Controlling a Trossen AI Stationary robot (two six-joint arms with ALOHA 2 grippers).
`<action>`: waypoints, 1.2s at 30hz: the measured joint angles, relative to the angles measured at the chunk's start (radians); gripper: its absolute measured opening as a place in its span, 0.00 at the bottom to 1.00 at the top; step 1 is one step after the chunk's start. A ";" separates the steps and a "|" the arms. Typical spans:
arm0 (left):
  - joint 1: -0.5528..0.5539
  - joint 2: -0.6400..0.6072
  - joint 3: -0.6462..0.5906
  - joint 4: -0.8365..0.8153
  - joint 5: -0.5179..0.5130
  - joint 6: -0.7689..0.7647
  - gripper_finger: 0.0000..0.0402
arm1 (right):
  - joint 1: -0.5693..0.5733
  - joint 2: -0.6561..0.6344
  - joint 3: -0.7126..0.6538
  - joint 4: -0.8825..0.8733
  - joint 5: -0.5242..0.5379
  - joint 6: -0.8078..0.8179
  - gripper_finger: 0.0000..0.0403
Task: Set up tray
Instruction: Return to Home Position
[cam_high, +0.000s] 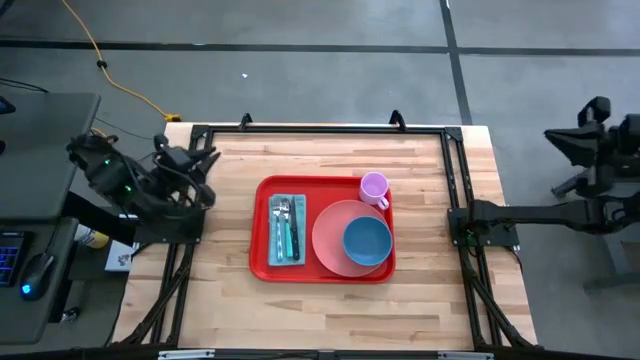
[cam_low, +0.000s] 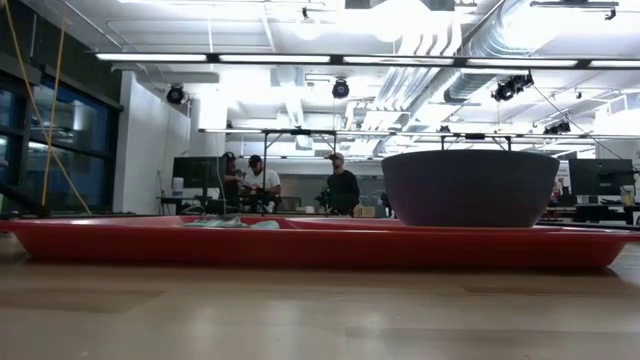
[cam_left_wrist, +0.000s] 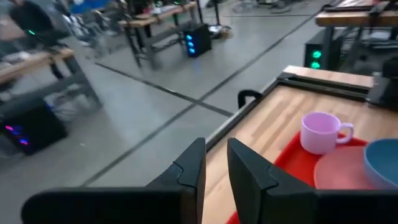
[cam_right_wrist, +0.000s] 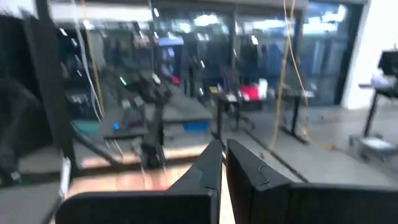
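Tray: the large red rectangular plastic tray (cam_high: 262, 268) lies mid-table on the pale wooden tabletop (cam_high: 430, 310). It carries a blue napkin (cam_high: 276, 252) with cutlery (cam_high: 286, 222), a round pink plate (cam_high: 328, 240), a blue bowl (cam_high: 367, 242) and a pink mug (cam_high: 374, 187).
Left gripper (cam_left_wrist: 216, 146): folded back over the table's left edge, fingers almost together, gripping nothing.
Right gripper (cam_right_wrist: 222, 148): raised beyond the table's right side, fingers nearly closed, empty.

The tray (cam_high: 258, 232) looks like smooth, slightly glossy plastic, and the table (cam_high: 300, 320) is matt, pale wood.
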 joint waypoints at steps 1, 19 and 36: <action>-0.022 -0.040 -0.042 0.000 0.002 -0.016 0.24 | 0.000 -0.011 -0.004 0.021 -0.008 0.003 0.00; -0.381 -0.410 -0.798 0.941 0.098 0.215 0.24 | 0.000 -0.343 -0.670 0.542 0.044 0.237 0.00; 0.245 -0.350 -1.123 1.855 0.955 0.846 0.24 | 0.000 -0.378 -0.920 0.806 0.027 0.291 0.00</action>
